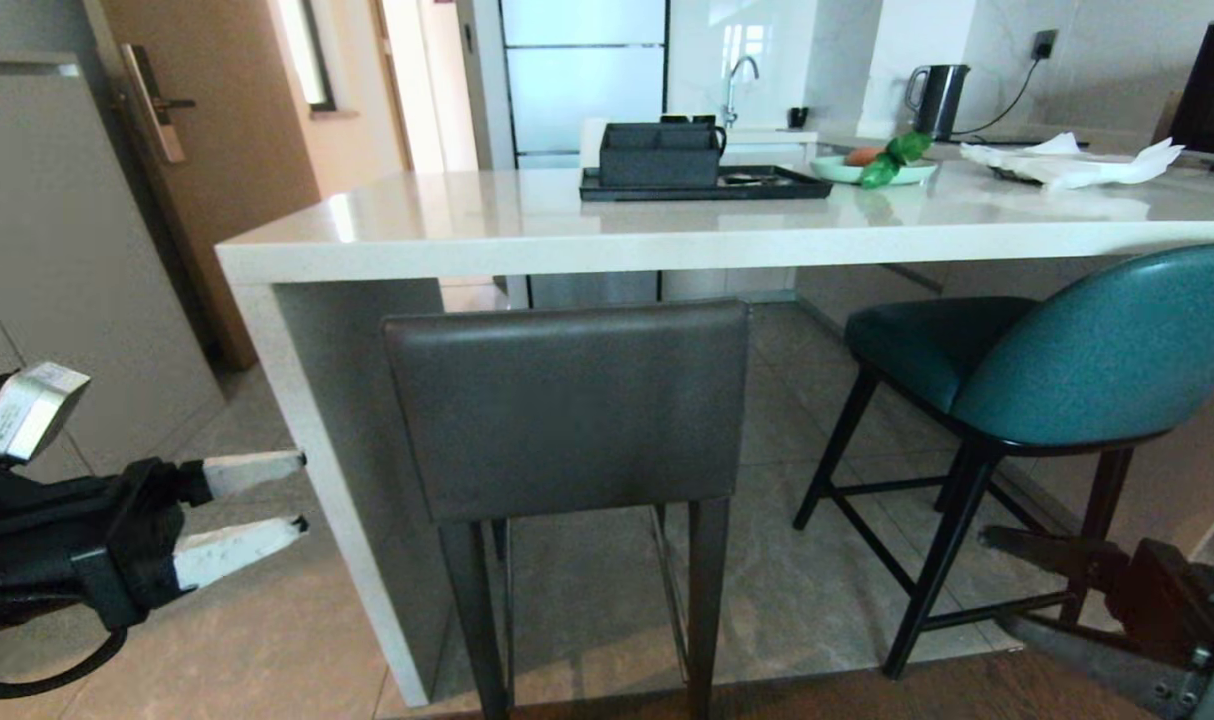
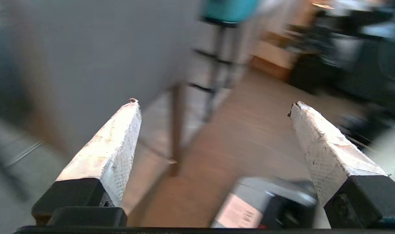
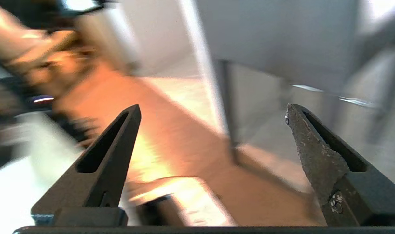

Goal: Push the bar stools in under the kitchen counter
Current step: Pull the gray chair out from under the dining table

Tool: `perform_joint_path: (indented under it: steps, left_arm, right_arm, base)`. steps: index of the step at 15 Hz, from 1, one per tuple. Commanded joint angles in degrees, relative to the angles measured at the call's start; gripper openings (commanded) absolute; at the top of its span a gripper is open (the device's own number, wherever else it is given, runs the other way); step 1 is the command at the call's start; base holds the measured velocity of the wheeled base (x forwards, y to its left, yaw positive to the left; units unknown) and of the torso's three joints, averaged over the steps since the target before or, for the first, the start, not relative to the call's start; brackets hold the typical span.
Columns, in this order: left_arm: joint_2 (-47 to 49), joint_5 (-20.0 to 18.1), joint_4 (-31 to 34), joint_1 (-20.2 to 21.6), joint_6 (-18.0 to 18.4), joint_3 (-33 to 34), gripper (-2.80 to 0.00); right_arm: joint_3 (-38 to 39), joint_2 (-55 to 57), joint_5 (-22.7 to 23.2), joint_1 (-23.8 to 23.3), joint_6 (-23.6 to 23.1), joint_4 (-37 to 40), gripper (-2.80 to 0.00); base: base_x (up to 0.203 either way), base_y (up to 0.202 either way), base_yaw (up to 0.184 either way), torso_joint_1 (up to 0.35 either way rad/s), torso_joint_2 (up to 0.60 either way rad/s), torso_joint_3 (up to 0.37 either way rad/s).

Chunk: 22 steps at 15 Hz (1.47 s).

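Note:
The dark grey bar stool [image 1: 567, 410] stands with its boxy back just below the front edge of the white kitchen counter [image 1: 667, 225], beside the counter's end panel [image 1: 352, 400]. The teal bar stool [image 1: 1097, 350] stands to its right, turned at an angle, with its seat partly under the worktop. My left gripper [image 1: 302, 490] hangs left of the end panel, pointing at it; it is open and empty [image 2: 215, 102]. My right gripper [image 1: 1002, 585] is low at the right, by the teal stool's legs, also open and empty [image 3: 213, 105]. Neither gripper touches a stool.
On the counter are a black tray with a caddy [image 1: 702, 180], a plate of vegetables [image 1: 872, 165], crumpled white paper [image 1: 1077, 160] and a kettle [image 1: 937, 100]. A grey cabinet [image 1: 57, 250] and a wooden door [image 1: 217, 150] stand at the left. The floor is tiled.

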Motion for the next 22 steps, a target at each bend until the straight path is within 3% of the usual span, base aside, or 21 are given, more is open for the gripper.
perform_joint_path:
  steps: [1,3,4,7,15,22]
  left_arm:
    - [0.55,-1.70,-0.31,0.37,0.23,0.36,0.00]
    - [-0.41,-1.70,-0.39,0.50,0.17,0.75,0.00]
    - [-1.07,-1.63,-0.34,0.26,-0.04,0.53,0.00]
    - [-3.37,-1.61,-0.39,0.15,-6.61,0.60,0.00]
    - [-3.14,-1.52,-0.40,-0.99,-6.61,0.82,0.00]
    - [-3.49,-1.53,-0.48,-1.00,-6.44,1.44,0.00]
  right_arm:
    - [-0.75,-2.69,4.62,-0.35,6.32,-0.48,0.00]
    - [-2.87,-4.92,5.23,-0.42,14.36,-0.57,0.00]
    - [-3.32,-5.26,5.08,-0.43,15.77,-0.58,0.00]
    - [-0.98,-5.89,4.65,-0.63,15.72,-0.58,0.00]
    - [0.26,-6.05,4.48,-1.22,14.28,-0.58,0.00]
    - [0.75,-6.79,4.55,-1.22,14.28,-0.58,0.00]
  base:
    - [0.000,0.000,0.000,0.000,0.00,0.000]
    - [0.000,0.000,0.000,0.000,0.00,0.000]
    - [0.000,0.000,0.000,0.000,0.00,0.000]
    - [0.000,0.000,0.000,0.000,0.00,0.000]
    - [0.012,0.000,0.000,-0.001,0.00,0.001]
    - [0.190,0.000,0.001,0.001,0.00,0.002]
